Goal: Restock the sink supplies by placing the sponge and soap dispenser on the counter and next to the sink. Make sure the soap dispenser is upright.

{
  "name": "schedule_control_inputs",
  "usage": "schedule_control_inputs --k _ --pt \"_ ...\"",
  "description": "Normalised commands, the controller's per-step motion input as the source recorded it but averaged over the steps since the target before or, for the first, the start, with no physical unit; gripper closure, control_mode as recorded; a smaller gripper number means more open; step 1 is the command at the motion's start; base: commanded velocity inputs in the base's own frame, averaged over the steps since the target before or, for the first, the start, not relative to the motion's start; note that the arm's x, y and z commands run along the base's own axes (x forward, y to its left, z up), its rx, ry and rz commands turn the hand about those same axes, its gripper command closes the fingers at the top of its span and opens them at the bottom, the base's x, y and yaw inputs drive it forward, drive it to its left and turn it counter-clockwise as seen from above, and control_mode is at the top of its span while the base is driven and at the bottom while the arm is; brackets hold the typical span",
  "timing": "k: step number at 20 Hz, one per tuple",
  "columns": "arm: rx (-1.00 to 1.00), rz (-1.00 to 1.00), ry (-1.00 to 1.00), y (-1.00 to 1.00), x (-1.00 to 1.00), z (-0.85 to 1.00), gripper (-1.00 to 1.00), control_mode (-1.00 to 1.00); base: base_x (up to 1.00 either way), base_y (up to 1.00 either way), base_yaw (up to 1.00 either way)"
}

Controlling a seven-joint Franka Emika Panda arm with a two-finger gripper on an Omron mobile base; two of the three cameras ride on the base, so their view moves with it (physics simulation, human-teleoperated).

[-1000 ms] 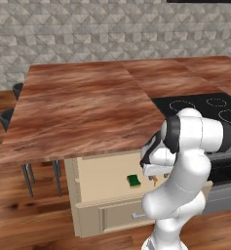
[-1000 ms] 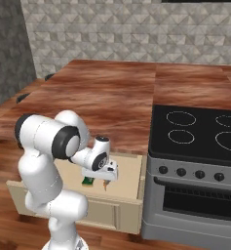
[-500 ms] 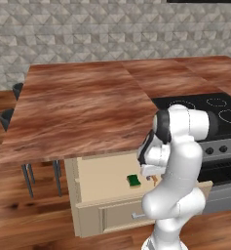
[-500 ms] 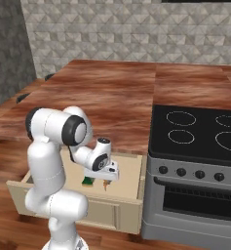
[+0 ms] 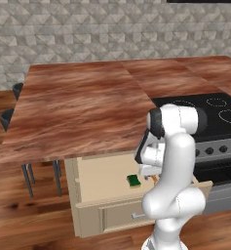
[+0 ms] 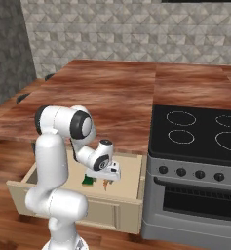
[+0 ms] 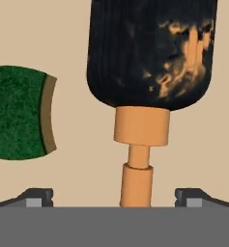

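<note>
My gripper (image 7: pixel 114 195) is spread wide over the soap dispenser (image 7: pixel 150 53) lying flat in the drawer (image 5: pixel 95 205). Grabbing the skinny pump could let it swing or bump the sponge (image 7: pixel 17 112).

sponge (image 7: pixel 17 112) beside soap dispenser (image 7: pixel 150 53), gap between

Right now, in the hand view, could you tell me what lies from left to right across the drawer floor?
The sponge → the gripper's left fingertip → the soap dispenser, lying with its pump nozzle between the open fingertips → the right fingertip.
</note>
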Motion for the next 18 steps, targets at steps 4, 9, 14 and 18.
schedule_control_inputs --k 4,9,14,18 --pt "0.0 0.0 0.0 -0.05 0.34 -0.24 -1.0 -1.0 0.0 0.0 0.0" --pt "0.0 0.0 0.0 -0.09 0.29 -0.26 -1.0 -1.0 0.0 0.0 0.0" --pt "0.0 0.0 0.0 -0.06 0.19 -0.26 -1.0 -1.0 0.0 0.0 0.0" --pt "0.0 0.0 0.0 0.0 -0.04 -0.21 1.0 -1.0 0.0 0.0 0.0"
